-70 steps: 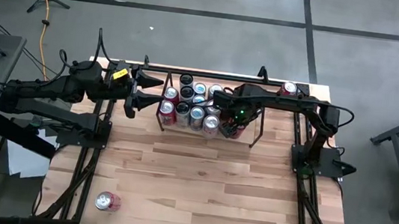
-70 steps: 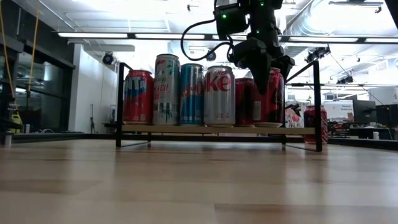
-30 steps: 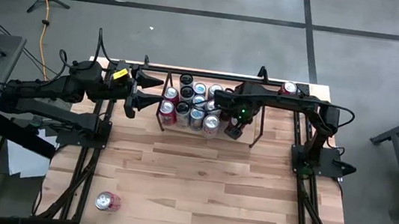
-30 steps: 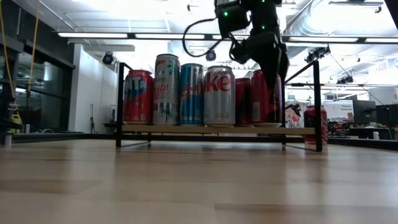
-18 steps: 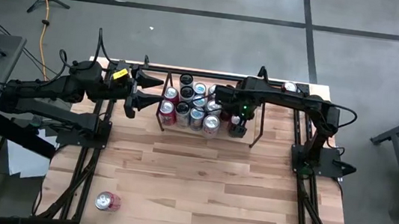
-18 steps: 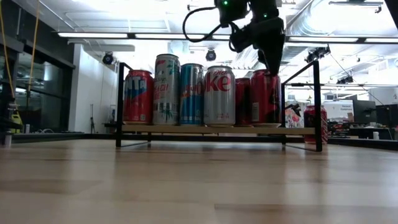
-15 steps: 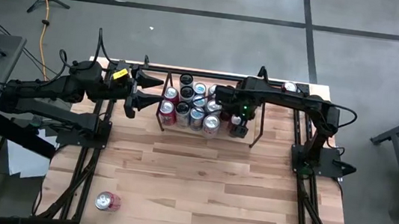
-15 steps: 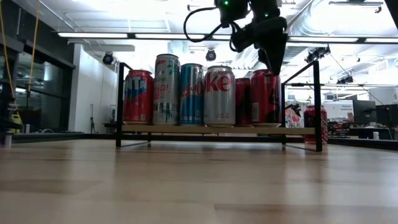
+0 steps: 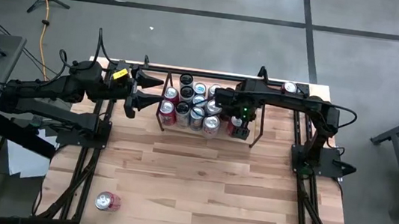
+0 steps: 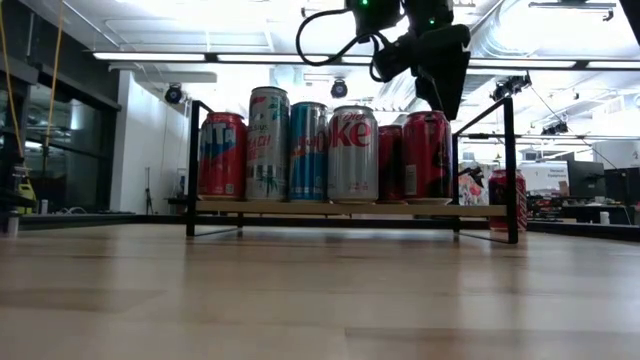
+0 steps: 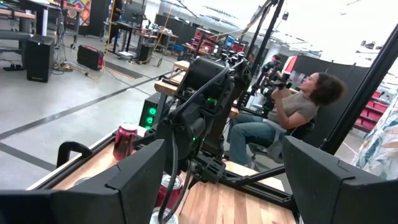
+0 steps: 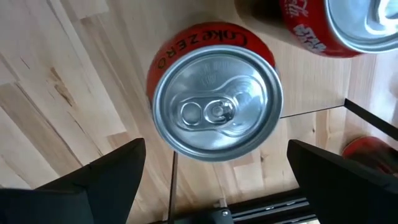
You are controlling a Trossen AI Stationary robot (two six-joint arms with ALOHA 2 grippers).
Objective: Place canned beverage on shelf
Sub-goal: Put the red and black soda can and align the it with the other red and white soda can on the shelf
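**Can down, fingers clear above it**

The right gripper (image 12: 211,180) hovers just over the red can (image 12: 214,102) on the shelf (image 10: 350,209), fingers spread wide and empty. The left gripper (image 9: 140,94) waits beside the shelf, also spread and empty. Risk: a sideways exit could clip the packed neighbouring cans (image 9: 193,104) and topple them.
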